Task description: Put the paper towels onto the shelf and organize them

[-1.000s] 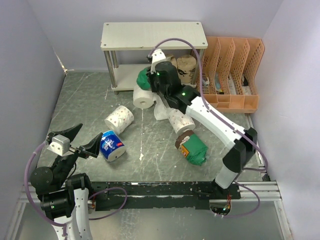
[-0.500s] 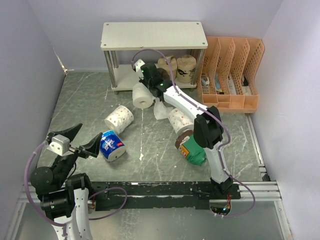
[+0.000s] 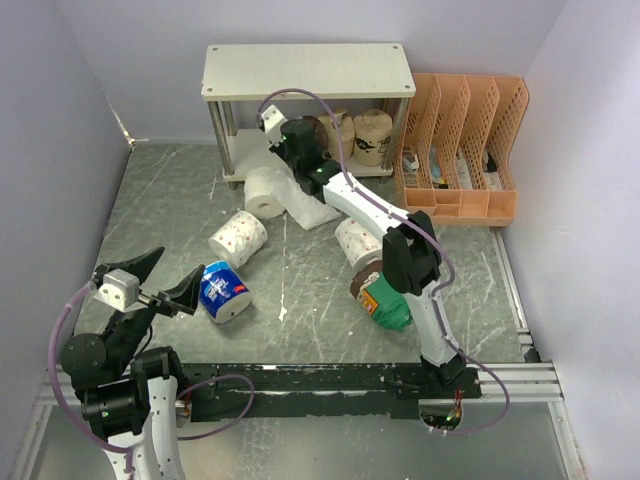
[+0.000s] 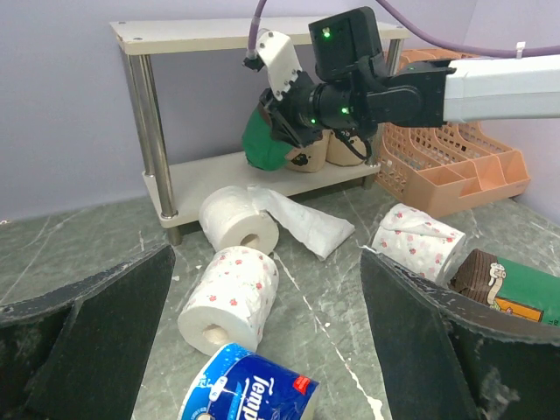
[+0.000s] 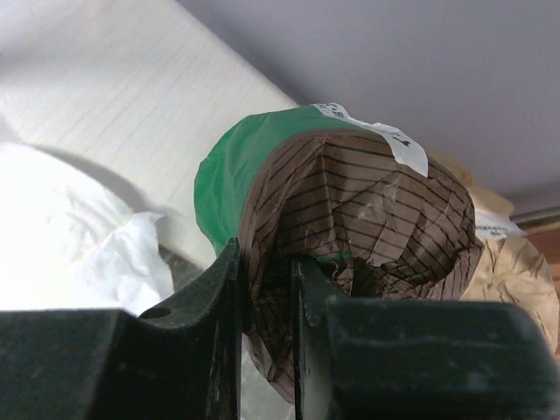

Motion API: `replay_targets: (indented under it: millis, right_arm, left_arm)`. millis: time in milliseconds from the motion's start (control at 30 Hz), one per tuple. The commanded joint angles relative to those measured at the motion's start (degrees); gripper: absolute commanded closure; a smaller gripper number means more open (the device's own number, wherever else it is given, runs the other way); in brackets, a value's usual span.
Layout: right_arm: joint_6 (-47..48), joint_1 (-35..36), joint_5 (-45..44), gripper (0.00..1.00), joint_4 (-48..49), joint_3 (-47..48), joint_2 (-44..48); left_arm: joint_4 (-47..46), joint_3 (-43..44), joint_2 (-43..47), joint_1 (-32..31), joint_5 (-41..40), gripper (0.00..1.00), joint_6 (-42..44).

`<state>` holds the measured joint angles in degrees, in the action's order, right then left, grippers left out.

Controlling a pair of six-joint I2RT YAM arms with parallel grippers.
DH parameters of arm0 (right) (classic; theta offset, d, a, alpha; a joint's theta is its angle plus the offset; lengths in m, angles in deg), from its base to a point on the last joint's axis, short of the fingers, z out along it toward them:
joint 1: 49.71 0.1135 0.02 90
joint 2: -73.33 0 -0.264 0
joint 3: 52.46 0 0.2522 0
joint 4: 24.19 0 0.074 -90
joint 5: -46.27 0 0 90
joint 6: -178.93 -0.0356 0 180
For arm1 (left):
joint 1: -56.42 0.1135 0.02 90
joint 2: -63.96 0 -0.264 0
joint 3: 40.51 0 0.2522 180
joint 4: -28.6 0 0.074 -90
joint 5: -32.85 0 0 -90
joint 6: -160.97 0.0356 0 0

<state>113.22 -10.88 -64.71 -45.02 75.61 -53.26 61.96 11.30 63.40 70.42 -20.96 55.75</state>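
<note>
1 right claw (image 5: 265, 267), barely open, pinches the green-wrapped roll (image 5: 350, 188).

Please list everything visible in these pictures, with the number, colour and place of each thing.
shelf: one, pale boards on silver legs, at the far wall.
tan rolls: two, tan, on its lower board.
held green roll: one, green, at the lower level beside the tan rolls.
other green roll: one, green with brown end, lying on the table.
patterned rolls: two, white with red print, on the table; the second mid-table.
plain roll: one, white, loose sheet trailing, before the shelf.
blue roll: one, blue and white, near left.
file organizer: one, orange, right of the shelf.
table: one, grey marbled.
left gripper: black, open, empty.
right gripper: black, shut on the held green roll.
</note>
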Motion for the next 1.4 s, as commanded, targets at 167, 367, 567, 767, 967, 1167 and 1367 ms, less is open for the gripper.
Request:
replay_targets:
  millis: [167, 367, 567, 767, 967, 1167, 1367]
  right_arm:
    - [0.7, -2.3, 0.5, 0.88, 2.5, 10.2, -7.3]
    - [-0.1, -3.0, 0.9, 0.85, 2.8, 10.9, -8.9]
    - [-1.6, -2.8, 0.2, 0.45, 7.4, 5.6, -6.1]
    - [-4.1, -2.2, 3.0, 0.00, 16.8, -4.7, 1.3]
    - [-1.8, 6.6, -9.1, 0.00, 31.9, -26.0, 18.1]
    - [-15.8, 11.7, 2.9, 0.00, -1.8, -32.3, 31.6]
    - [-17.5, 19.7, -3.3, 0.01, -36.1, -27.7, 34.8]
  left_arm:
    - [-0.6, 0.5, 0.7, 0.1, -0.9, 0.01, -0.1]
    - [-0.7, 0.5, 0.7, 0.2, -0.9, 0.01, -0.1]
    - [-0.8, 0.5, 0.7, 0.3, -0.8, 0.01, -0.1]
    - [-0.9, 0.4, 0.7, 0.3, -0.6, 0.01, -0.1]
    - [-0.6, 0.6, 0.7, 0.5, -0.9, 0.01, 0.0]
    - [-0.4, 0.6, 0.7, 0.4, -0.7, 0.01, 0.0]
    - [-0.3, 0.6, 0.7, 0.1, -0.8, 0.01, 0.0]
